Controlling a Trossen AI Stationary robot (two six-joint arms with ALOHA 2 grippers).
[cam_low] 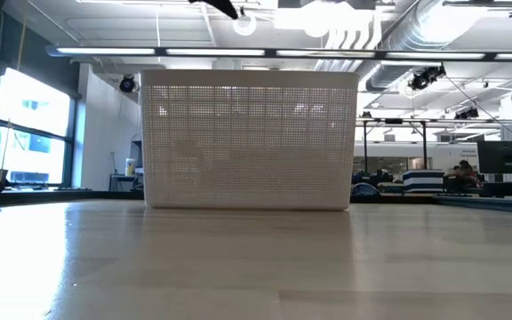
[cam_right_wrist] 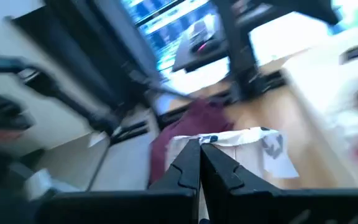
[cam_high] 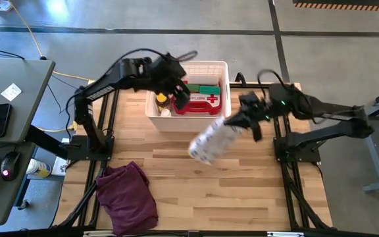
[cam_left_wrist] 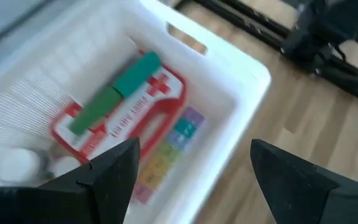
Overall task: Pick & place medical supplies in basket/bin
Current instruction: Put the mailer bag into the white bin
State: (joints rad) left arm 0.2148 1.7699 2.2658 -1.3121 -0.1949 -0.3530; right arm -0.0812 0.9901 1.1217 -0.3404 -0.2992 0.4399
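Observation:
The white basket [cam_high: 151, 108] stands at the table's far middle and stands in the middle of the low view [cam_low: 249, 142]. In it lie the red first-aid case [cam_left_wrist: 120, 124], the green rolls [cam_left_wrist: 114, 93], the rainbow pill organiser [cam_left_wrist: 179, 140] and a white bottle [cam_left_wrist: 18, 165]. My left gripper [cam_high: 179, 92] [cam_left_wrist: 194, 155] hovers open above the basket's inside. My right gripper [cam_high: 232, 123] [cam_right_wrist: 200, 149] is right of the basket's near right corner, shut on the white wipes pack [cam_high: 210, 140]. My right gripper pinches the white wipes pack by its end edge [cam_right_wrist: 211, 140] between the two shut fingers. The pack [cam_right_wrist: 247, 149] reaches out from the fingertips toward the table's near left and is lifted clear of the table.
A dark purple cloth [cam_high: 127, 194] lies crumpled at the table's near left corner. Bare wood [cam_high: 242, 191] spreads in front of the basket. A desk with a phone and a mouse [cam_high: 5, 164] stands left of the table.

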